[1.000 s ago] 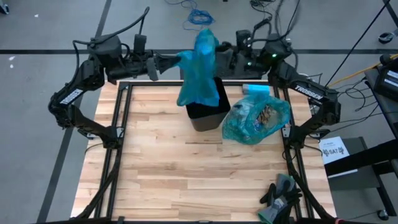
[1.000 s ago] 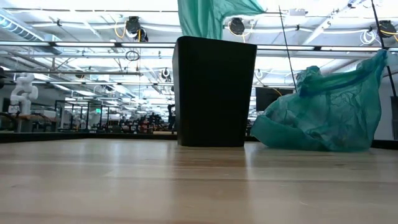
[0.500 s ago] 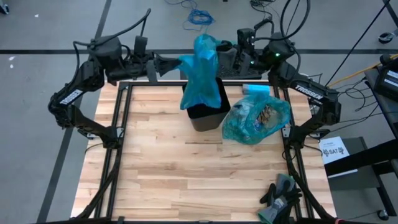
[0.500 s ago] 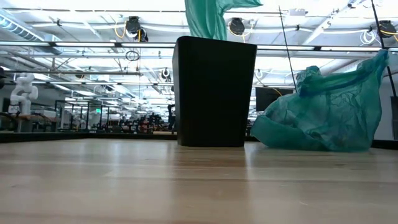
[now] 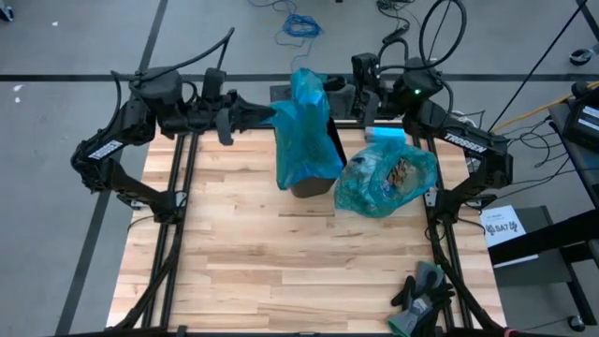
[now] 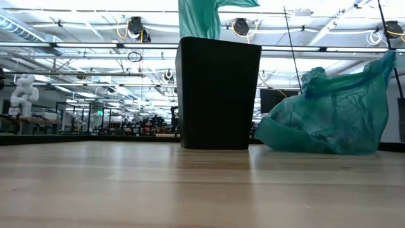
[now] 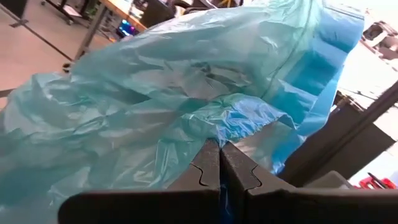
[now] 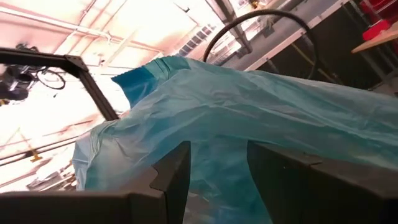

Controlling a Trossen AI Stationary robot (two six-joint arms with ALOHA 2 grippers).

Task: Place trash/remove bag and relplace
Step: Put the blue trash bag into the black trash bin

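High view: both arms at the table's (image 5: 234, 271) far edge, holding a fresh blue bag (image 5: 304, 126) over the black bin (image 5: 314, 183). The bag drapes down over most of the bin opening, so only the bin's near wall and a dark strip along its right side show. Left gripper (image 5: 267, 112) comes in from the left, right gripper (image 5: 360, 103) from the right; fingertips on both are hard to make out from here.

Left wrist view settles the left one: fingers (image 7: 208, 168) pressed fully together, pinching a fold of the blue bag (image 7: 186, 99).

Right wrist view: fingers (image 8: 174, 171) stand apart with bag film (image 8: 249, 124) across the gap. Cannot tell whether they actually bear on it.

Low view shows neither gripper, only the bin (image 6: 218, 92) standing upright with the bag's lower end (image 6: 199, 19) above its rim, top cut off by the frame. Cannot tell whether the bag reaches inside the bin.

The trash (image 5: 398, 173) sits inside the full teal bag (image 5: 384, 183) lying on the table just right of the bin. High view shows crumpled scraps through the film; low view shows the teal bag (image 6: 335, 111) only as an opaque slumped heap.

Dark gloves (image 5: 421, 295) at the near right edge, well apart.
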